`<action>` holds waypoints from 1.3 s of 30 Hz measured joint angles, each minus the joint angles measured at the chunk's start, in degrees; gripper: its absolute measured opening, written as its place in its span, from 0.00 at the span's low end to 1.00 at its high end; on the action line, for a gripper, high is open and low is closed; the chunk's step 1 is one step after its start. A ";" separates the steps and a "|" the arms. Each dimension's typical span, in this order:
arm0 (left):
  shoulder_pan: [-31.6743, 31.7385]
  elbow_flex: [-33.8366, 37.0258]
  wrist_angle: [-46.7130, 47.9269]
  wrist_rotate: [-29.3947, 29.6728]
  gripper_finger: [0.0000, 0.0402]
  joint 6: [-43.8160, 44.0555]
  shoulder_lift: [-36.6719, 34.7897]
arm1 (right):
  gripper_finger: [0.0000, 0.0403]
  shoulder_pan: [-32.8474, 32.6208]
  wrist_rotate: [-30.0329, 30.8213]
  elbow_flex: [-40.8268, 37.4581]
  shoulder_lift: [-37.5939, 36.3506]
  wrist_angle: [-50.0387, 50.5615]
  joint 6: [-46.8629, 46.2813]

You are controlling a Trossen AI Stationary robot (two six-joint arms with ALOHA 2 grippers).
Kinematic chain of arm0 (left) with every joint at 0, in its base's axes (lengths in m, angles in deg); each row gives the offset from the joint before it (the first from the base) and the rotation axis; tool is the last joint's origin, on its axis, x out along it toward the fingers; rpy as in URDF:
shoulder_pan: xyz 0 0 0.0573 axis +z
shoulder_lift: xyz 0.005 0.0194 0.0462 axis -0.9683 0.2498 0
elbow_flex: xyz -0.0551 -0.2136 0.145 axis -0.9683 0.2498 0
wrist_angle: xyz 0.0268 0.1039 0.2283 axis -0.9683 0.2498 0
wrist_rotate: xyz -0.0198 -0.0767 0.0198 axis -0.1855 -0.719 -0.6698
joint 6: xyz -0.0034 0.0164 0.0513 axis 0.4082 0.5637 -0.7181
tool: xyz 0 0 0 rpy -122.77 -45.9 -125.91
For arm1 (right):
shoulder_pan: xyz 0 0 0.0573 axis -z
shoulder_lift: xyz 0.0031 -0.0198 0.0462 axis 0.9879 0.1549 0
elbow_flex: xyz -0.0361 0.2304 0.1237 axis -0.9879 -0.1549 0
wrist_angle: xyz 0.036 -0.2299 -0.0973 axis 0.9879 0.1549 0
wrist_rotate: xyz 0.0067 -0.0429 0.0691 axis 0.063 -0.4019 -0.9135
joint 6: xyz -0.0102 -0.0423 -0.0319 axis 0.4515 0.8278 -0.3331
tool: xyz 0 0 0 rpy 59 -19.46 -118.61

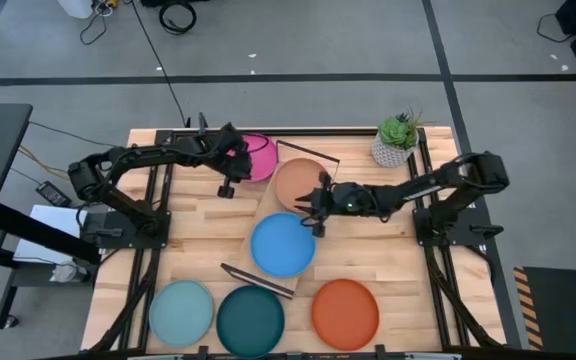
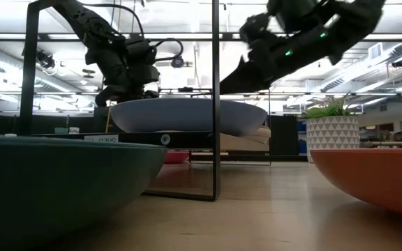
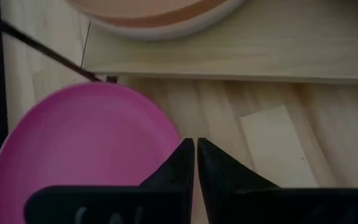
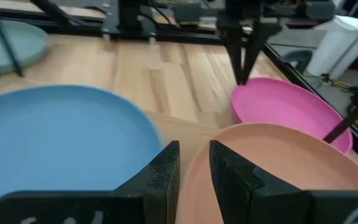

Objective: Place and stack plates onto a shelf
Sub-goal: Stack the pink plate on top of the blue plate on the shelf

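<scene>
Two plates lie on the shelf (image 1: 268, 225), and both grippers hover near its far end

The peach plate (image 1: 300, 184) fills the shelf's far half and the blue plate (image 1: 283, 244) its near half, almost touching, so little bare board shows. The magenta plate (image 1: 259, 156) lies on the table just beside the shelf's far corner, close to the wire frame. The left gripper (image 3: 195, 163) hangs at that plate's edge, its fingers together. The right gripper (image 4: 194, 168) hovers over the shelf where peach and blue meet, fingers slightly apart, holding nothing. Nearer than the shelf, the light teal plate (image 1: 181, 311), dark teal plate (image 1: 251, 320) and orange-red plate (image 1: 345, 313) sit in a row, the dark teal one almost touching it. A potted plant (image 1: 398, 139) stands beyond the shelf, behind the right arm
</scene>
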 joint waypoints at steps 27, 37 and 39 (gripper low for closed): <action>-3.17 -0.13 -0.26 -0.82 0.07 14.95 -0.54 | 0.23 10.27 -10.68 19.95 20.64 6.72 4.36; -3.32 0.37 3.01 5.50 0.08 10.59 -0.42 | 0.23 10.05 -10.95 20.04 15.78 8.33 4.92; -3.32 1.35 2.42 7.20 0.10 9.14 -0.37 | 0.23 9.65 -10.70 20.04 13.49 11.41 4.89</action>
